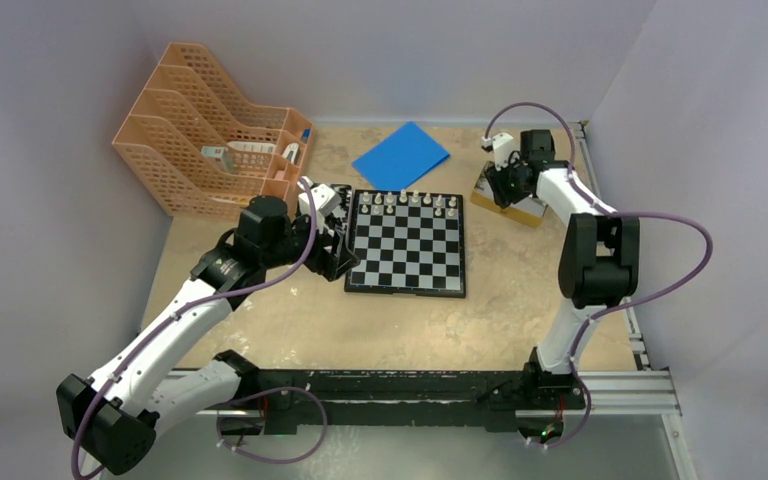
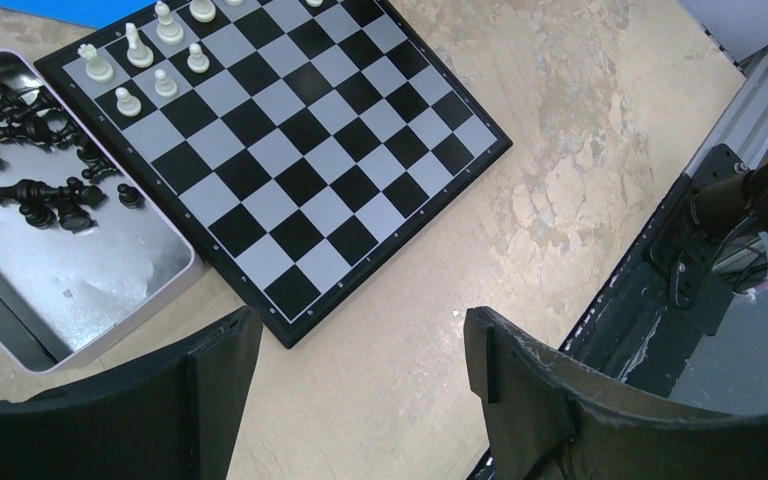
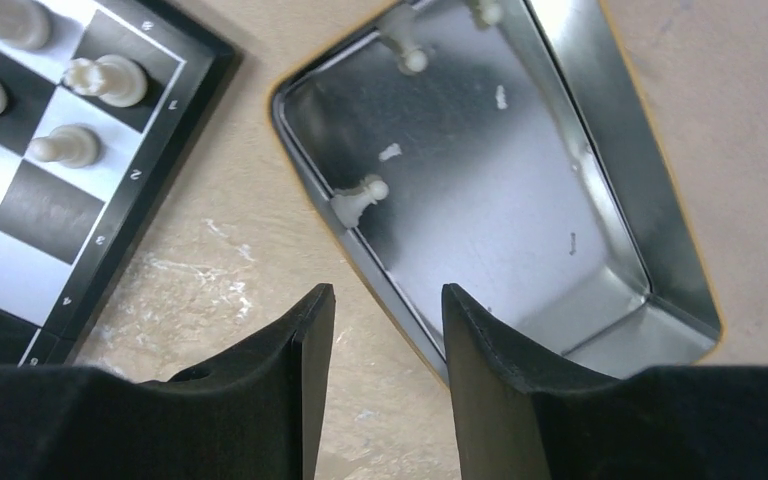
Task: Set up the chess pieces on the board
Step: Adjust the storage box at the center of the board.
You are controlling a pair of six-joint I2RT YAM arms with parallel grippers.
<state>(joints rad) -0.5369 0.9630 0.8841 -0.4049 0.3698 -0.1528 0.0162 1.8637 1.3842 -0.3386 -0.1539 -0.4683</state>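
Left pincer was held open, empty, near board | right pincer was parted, empty, over tin rim | white pieces were set on board.

Black-and-white checked board with black frame, cream-white pieces, black pieces in a silver tin, blue sheet, peach rack, mottled beige bench

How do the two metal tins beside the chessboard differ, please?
The left tin holds many black pieces, clustered at one end; the right tin shows only a few white pieces. The left tin lies right beside the board; the right tin stands apart from it. Both are shallow, shiny, open metal trays.
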